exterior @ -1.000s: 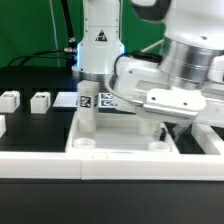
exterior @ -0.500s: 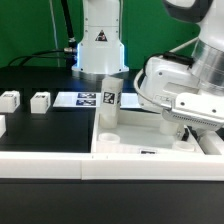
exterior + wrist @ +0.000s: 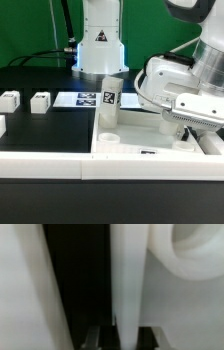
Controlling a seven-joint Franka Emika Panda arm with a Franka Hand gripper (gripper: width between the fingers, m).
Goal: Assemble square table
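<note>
**Square table [image 3: 135,140] clamped by its raised rim**

Largest in the exterior view: white arm [image 3: 175,80] at three o'clock, bent down over the slab, with the robot base [image 3: 100,45] at twelve.

Next in size, the slab itself:
- Lies tipped on the black tabletop [image 3: 40,130], filling the view from six round to four o'clock.
- Sits with its front edge just beside the long low barrier wall [image 3: 40,166].
- Carries one leg [image 3: 110,98] upright in the corner socket at its eleven o'clock.
- Shows an empty socket [image 3: 108,135] at its seven o'clock corner and a black-and-white tag [image 3: 148,153] on the front edge.

At nine o'clock of the standing leg and just beside it: the marker board [image 3: 82,99], flat on the tabletop.

Well apart, at nine o'clock of the view: a loose leg [image 3: 40,101] and a second loose leg [image 3: 8,100], side by side, not touching.

Smallest: gripper [image 3: 186,126] at the slab's three o'clock end. Jaws drawn almost together, nipping only the thin rim [image 3: 125,280]. Confirmed in the wrist view: dark fingers [image 3: 95,336] either side of the white wall, with a round socket close by.
</note>
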